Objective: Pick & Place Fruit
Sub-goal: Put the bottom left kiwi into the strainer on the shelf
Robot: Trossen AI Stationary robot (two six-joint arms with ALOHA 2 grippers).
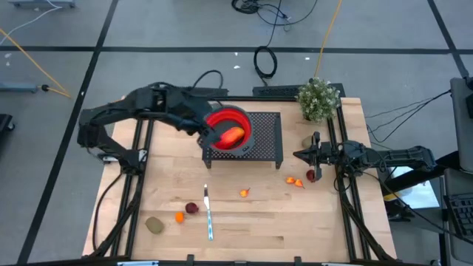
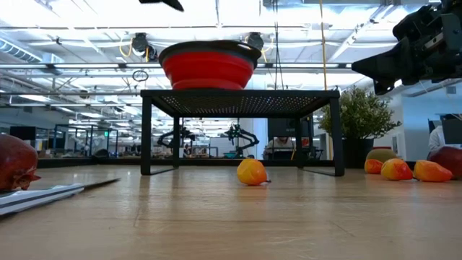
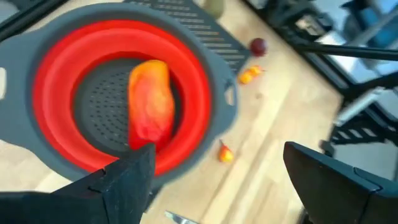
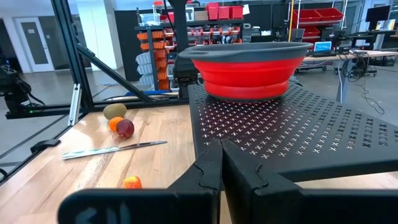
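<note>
Tabletop fruit (image 1: 244, 193) lies scattered; left arm partly hides bowl (image 1: 240, 118).

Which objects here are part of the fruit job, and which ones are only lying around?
Job: large red-orange fruit in the red bowl; small orange fruit; dark red fruit; kiwi-like fruit.
Lying about: knife; potted plant; black rack.

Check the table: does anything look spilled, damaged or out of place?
Nothing stands out. One red-orange fruit lies in the red bowl on the black rack; other fruit pieces and a knife lie loose on the table, undamaged.
</note>
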